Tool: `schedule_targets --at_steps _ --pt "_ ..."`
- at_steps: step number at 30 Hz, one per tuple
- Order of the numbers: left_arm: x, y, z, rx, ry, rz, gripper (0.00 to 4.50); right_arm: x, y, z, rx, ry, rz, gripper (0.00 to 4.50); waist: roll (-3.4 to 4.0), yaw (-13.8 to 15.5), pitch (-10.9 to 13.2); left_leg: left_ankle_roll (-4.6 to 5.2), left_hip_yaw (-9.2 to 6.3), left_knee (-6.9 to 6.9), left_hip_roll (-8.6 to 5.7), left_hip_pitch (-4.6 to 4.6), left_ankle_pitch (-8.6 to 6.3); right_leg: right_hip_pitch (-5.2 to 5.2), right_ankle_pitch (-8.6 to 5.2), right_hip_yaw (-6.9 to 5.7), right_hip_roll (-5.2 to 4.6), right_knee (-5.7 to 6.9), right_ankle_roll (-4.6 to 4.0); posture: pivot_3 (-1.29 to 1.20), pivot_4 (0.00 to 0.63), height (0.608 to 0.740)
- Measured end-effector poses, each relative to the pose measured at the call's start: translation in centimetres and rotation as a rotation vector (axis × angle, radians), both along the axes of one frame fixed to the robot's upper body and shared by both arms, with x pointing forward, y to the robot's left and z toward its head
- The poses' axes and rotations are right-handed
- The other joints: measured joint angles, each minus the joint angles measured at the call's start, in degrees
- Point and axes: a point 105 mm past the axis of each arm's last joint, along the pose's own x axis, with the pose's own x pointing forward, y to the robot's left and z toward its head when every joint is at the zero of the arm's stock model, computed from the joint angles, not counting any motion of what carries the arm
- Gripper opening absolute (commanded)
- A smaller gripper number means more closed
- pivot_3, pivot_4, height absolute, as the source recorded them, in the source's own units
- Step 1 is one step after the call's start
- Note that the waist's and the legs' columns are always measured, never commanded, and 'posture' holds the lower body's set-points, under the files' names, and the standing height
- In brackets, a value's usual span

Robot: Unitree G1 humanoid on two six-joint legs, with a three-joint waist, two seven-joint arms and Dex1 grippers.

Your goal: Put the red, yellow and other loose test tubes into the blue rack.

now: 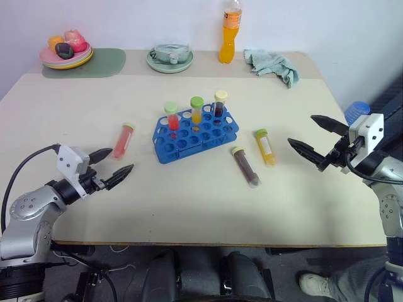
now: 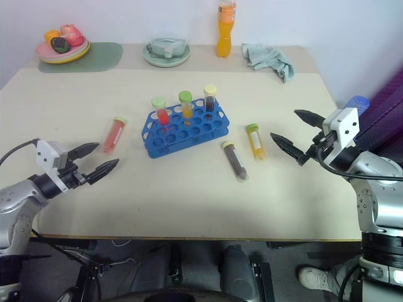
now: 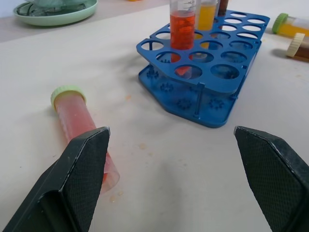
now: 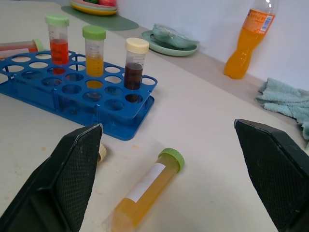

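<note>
Both hands empty, fingers apart: left hand [image 1: 115,162], right hand [image 1: 310,136]. Red tube [image 1: 123,139] lies left of blue rack [image 1: 195,133]; yellow tube [image 1: 265,146], dark tube [image 1: 245,166] right. Risk: round tubes roll off counter [image 1: 189,207] if nudged

A pale beige table [image 1: 189,207] with a thin wooden edge stands against a plain white wall [image 1: 126,22], lit evenly with only soft shadows. Along its far side lie a grey-green mat [image 1: 104,63] bearing a stack of plates [image 1: 66,58] with toy food, a green dish [image 1: 170,60] with something crumpled in it, an orange drink bottle [image 1: 230,31] and a crumpled teal cloth [image 1: 272,65]. Beneath the near edge the floor [image 1: 283,270] is dark grey with cables [image 1: 107,277] trailing across it, a person's shoe [image 1: 318,284] shows at the right, and a dark purplish surface [image 2: 384,107] stands beside the table's right end.
</note>
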Motion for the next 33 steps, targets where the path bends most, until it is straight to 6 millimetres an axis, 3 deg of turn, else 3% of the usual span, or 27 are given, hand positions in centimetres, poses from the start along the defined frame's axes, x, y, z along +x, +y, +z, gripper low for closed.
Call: schedule_targets --at_steps 17,21,27,33 --pt "0.2 -0.3 0.2 -0.012 -0.015 0.0 4.21 0.1 -0.2 -0.3 0.006 0.011 -0.002 4.5 0.0 0.02 0.0 0.0 0.0 0.0 0.0 0.0 0.0 0.0 0.0 0.0 0.0 0.0 0.0 0.0 0.15 0.74" --pt "0.7 -1.0 1.2 -0.022 -0.044 -0.038 4.21 0.1 -0.1 -0.5 0.022 0.044 0.003 4.5 0.0 0.05 0.0 0.0 0.01 0.0 0.0 0.0 0.0 0.0 0.0 0.0 0.0 0.0 0.0 0.0 0.15 0.74" --pt "0.7 -3.5 1.2 -0.042 -0.019 -0.195 4.21 0.5 1.0 -0.7 -0.032 0.106 -0.081 4.5 0.02 0.04 -0.01 -0.01 0.01 0.0 0.0 0.0 0.0 -0.01 0.0 0.0 0.0 0.01 0.0 0.0 0.15 0.74" --pt "0.1 -6.7 0.8 -0.059 0.035 -0.409 4.21 0.7 2.9 -2.7 -0.065 0.371 -0.096 4.5 0.03 -0.09 -0.02 0.0 -0.02 0.0 0.0 -0.02 0.0 -0.04 0.0 0.01 0.0 0.02 -0.01 0.0 0.15 0.74"
